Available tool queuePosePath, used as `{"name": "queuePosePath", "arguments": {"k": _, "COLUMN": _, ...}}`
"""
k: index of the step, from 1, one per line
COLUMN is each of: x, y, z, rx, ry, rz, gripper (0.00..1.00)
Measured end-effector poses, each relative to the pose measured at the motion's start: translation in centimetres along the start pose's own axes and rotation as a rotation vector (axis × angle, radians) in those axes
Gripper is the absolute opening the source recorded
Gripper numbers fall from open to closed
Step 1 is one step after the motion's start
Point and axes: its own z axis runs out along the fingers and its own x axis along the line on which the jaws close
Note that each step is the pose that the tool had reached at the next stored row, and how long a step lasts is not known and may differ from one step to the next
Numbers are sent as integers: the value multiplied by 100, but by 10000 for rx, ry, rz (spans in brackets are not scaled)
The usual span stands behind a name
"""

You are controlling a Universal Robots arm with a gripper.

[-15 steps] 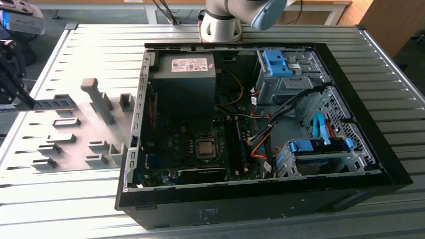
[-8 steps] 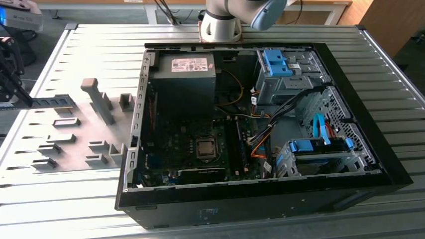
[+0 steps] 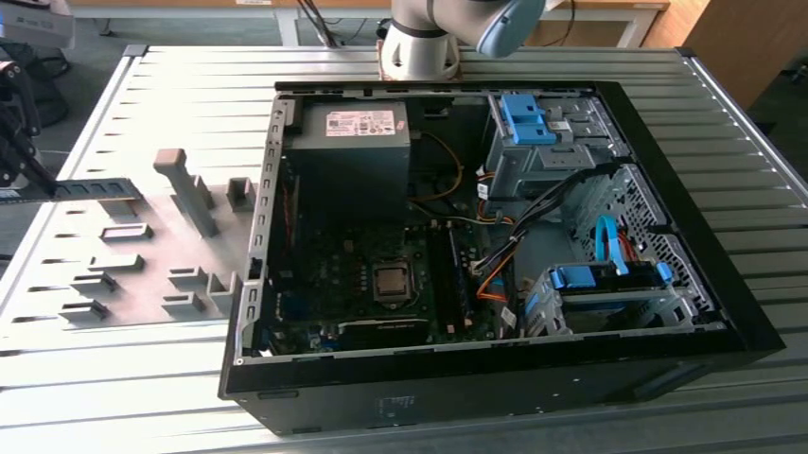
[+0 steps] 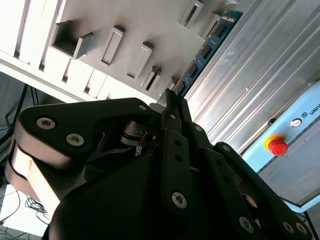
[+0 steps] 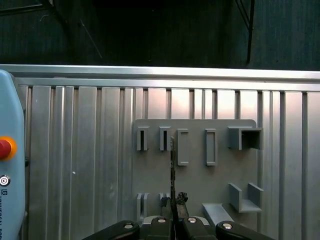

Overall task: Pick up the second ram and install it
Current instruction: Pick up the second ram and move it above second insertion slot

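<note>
The gripper (image 3: pixel 26 180) hangs at the exterior view's left edge, its jaws pinched narrow on one end of the second ram (image 3: pixel 89 187). The stick juts out flat toward the grey fixture plate (image 3: pixel 151 255) and, as far as I can judge, rides clear above it, well apart from the open computer case (image 3: pixel 505 383). In the second wrist view the second ram (image 4: pixel 205 50) runs straight out from the gripper (image 4: pixel 171 102); in the first wrist view it shows edge-on as a thin line (image 5: pixel 172 165) over the plate. The step in hand looks like the lift away from the fixture. Doing it well likely means a firm, square pinch so the long stick cannot pivot, a level carry, and enough height to pass the tall grey blocks (image 3: pixel 189 194) without a knock.
</note>
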Motion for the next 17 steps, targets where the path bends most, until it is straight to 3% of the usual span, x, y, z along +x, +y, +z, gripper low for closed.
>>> {"name": "queuePosePath", "arguments": {"k": 17, "x": -9, "y": 4, "z": -461, "rx": 0, "ry": 0, "rz": 0, "gripper": 14}}
